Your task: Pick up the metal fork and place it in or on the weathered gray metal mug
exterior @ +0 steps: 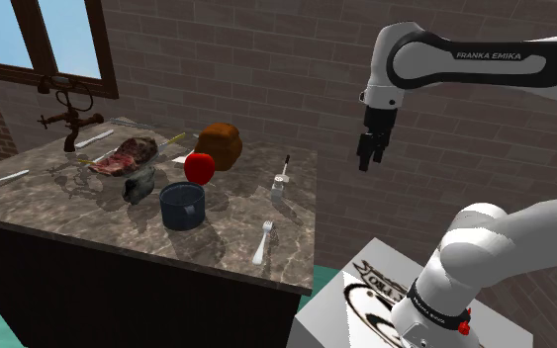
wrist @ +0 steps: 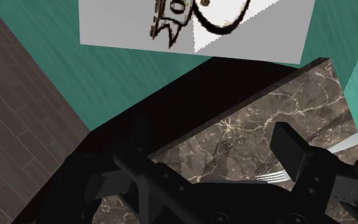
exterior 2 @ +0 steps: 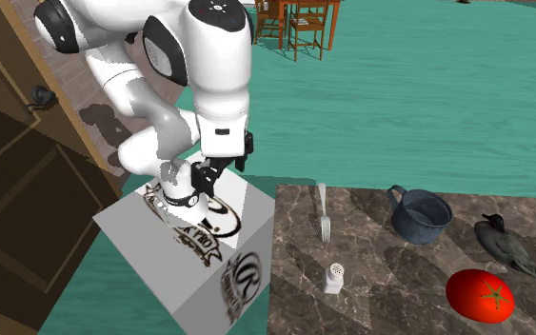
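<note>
From the shoulder view, saw a slim, shiny fork [exterior: 263, 242] lying flat on a veined brown marble counter [exterior: 68, 210], close to the edge nearest the white stand [exterior: 350, 297]. Found the mug [exterior: 182, 206] near it toward that view's left: squat, round, dull blue-gray, upright. Noted a glossy red tomato [exterior: 200, 167] just behind the mug, a domed brown loaf [exterior: 220, 144] beyond that, and a small white shaker [exterior: 279, 185] standing apart from the fork. Spotted the black gripper [exterior: 366, 162] in the air off the counter's end, pointing down before a brick wall, well apart from fork and mug.

From the second exterior view, saw the fork [exterior 2: 324, 213] with tines toward the camera, near the counter's corner by the boxy stand. Found the mug [exterior 2: 422, 216] to that view's right, apart from the fork, open mouth up, thin handle on its side. Made out a dark bird figure [exterior 2: 506, 246] just past the mug, and a teal floor [exterior 2: 427, 95] beyond.

From the wrist view, found the two blocky black fingers [wrist: 290, 147] spread wide, clasping nothing. Glimpsed the fork's pale tines [wrist: 269, 174] on the marble just beside one finger.
</note>
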Available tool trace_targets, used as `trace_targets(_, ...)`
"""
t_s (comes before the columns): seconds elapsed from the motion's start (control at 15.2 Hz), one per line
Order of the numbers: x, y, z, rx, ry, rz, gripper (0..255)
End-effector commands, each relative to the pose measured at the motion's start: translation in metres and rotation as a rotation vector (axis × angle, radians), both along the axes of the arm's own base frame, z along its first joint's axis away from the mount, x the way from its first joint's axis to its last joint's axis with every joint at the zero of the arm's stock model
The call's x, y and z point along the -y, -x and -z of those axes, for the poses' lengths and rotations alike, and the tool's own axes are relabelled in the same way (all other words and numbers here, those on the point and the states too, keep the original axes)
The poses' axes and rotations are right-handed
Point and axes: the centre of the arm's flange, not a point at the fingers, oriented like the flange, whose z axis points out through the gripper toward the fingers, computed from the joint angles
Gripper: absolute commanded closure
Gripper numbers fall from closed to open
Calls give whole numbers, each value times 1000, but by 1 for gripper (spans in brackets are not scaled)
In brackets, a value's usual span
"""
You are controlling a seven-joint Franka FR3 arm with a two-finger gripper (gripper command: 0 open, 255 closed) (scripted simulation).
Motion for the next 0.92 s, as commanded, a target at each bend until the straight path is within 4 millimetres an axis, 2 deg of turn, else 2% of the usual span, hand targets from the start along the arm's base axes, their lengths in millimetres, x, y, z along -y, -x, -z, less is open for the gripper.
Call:
trace_targets(0.0,0,0,0,0,0,0,0)
trace_targets(0.4,-62,-8,42,-4,-2,208,0)
trace_targets(0.86,-130,-33,92,-8,-5,452,0)
